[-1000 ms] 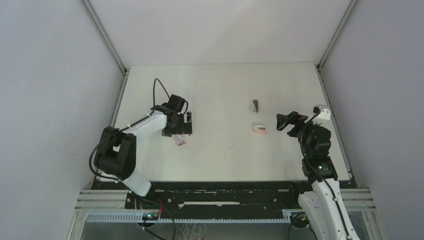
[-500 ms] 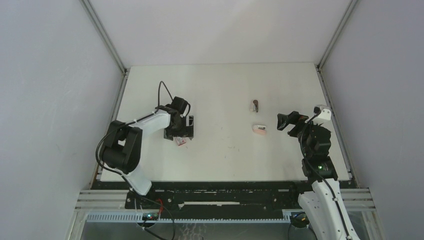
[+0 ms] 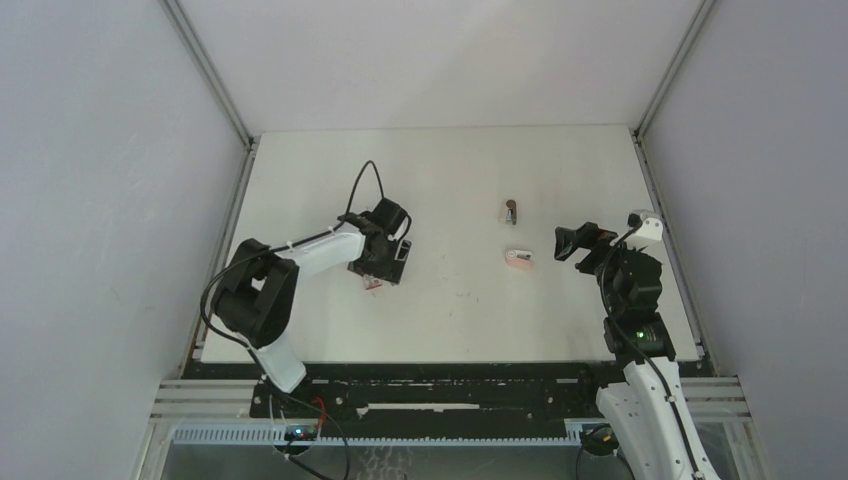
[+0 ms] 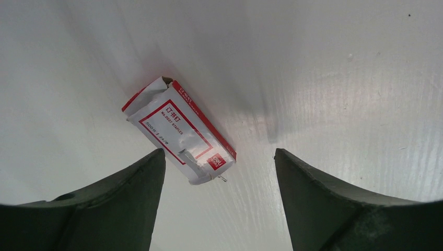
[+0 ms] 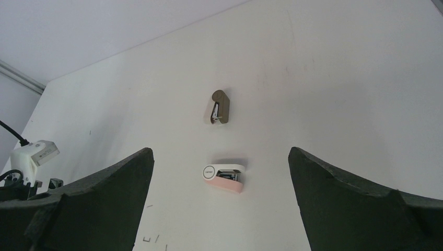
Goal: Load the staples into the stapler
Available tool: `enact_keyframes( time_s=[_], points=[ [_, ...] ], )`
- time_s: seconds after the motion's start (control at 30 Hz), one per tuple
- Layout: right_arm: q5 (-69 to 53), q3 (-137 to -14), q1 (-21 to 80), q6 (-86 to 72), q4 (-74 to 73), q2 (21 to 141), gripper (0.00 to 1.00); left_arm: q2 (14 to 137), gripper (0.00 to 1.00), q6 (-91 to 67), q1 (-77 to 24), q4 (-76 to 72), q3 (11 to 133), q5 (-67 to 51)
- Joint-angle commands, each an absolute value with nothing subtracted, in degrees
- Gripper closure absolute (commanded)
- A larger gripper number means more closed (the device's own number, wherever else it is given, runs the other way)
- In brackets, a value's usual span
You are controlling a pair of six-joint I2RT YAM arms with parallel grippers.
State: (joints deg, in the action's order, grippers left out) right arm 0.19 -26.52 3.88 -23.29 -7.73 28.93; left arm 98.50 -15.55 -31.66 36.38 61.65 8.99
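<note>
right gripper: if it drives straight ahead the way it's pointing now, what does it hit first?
Likely nothing on the table, not even the pink-and-white object, lying almost centred ahead of the right gripper and its open jaws. The stapler lies beyond it. The gripper points almost level, well above the table, so it should pass over.

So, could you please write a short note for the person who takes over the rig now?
Left gripper: open, over the staples box, which lies flat on the table, not gripped.
Right gripper: open and empty, facing the stapler; a pink and white item lies nearer to it.
Done: nothing is loaded; the stapler is untouched.
Left to do: grip the box, take out a strip, open the stapler, load it.
</note>
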Motion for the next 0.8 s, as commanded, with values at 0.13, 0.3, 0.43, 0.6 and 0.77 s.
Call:
enact_keyframes(
  time_s=[0.13,0.3,0.43,0.6,0.77],
  points=[
    [1.14,-26.89,3.8,-22.33,-7.29,28.36,0.0,99.75,0.34,-12.61,-33.04,37.85,65.51,14.53],
    [1.29,-26.89,3.85,-22.16,-7.39,28.34,0.0,100.68,0.43,-10.64,-34.6,37.79,66.13,14.82],
    [1.28,-26.89,3.81,-21.95,-7.38,28.38,0.0,99.74,0.43,-6.82,-37.65,36.46,65.41,14.56],
    [1.35,-26.9,3.84,-21.81,-7.38,28.5,0.0,97.81,0.43,-4.06,-41.49,35.39,63.83,18.09],
    [1.32,-26.89,3.84,-21.54,-7.45,28.5,0.0,95.09,0.4,-13.2,-41.25,35.52,64.47,22.02]
  ],
)
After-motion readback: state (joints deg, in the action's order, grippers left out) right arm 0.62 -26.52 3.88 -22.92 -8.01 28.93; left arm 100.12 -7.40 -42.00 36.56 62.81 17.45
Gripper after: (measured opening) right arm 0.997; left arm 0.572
